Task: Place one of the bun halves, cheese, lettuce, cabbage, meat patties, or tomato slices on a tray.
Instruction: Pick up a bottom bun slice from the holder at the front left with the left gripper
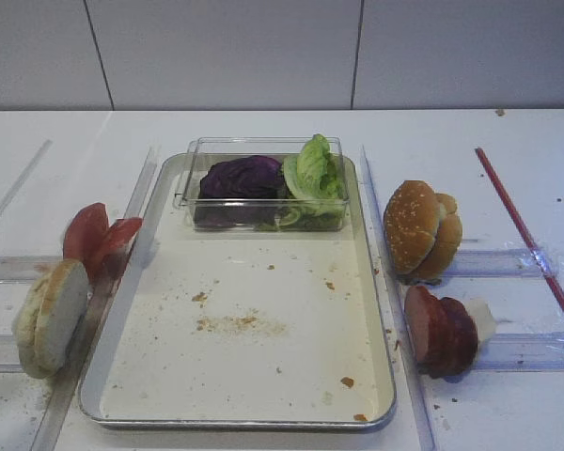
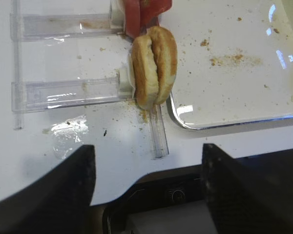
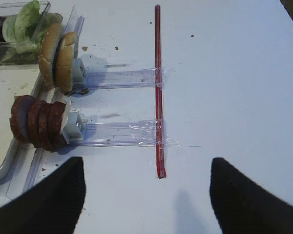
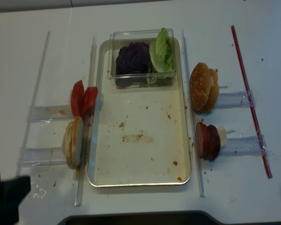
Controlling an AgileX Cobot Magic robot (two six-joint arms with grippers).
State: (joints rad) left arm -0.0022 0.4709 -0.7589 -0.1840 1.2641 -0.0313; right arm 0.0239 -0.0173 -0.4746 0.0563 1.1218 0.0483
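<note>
Surface: a white table (image 1: 263, 127) is seen under a pale panelled wall; a red straw (image 3: 157, 87) is taped across the clear plastic rails (image 3: 117, 132).

Tray: the large shallow metal tray (image 1: 371, 310) with the cream, crumb-speckled floor is set in the middle, and nothing but a small clear plastic box (image 1: 263, 150) is carried at its far end.

Box contents: the dark purple domed cabbage (image 1: 242, 177) and the ruffled light-green lettuce (image 1: 313, 169) are kept side by side in it, presumably so loose leaves are not scattered.

Left pincer: the left gripper (image 2: 146, 187) is held with its dark jaws wide apart and nothing is gripped. The pale bun halves (image 2: 154, 66) are stood on edge just ahead of it, between the jaw lines; the bright-red tomato slices (image 2: 146, 14) are stacked further ahead.

Right pincer: the right gripper (image 3: 146, 195) is likewise spread and empty. The thick reddish-brown meat patties (image 3: 36, 122) are ahead to its left, a pale cheese slice (image 1: 481, 319) is tucked behind them, and the golden sesame buns (image 3: 58, 53) are further on.

Placement: each stack is propped upright against a rail stop, likely so one slice can be pinched from the end.

Stage: nothing is yet moved onto the tray; a bun half seems the nearest pick.
</note>
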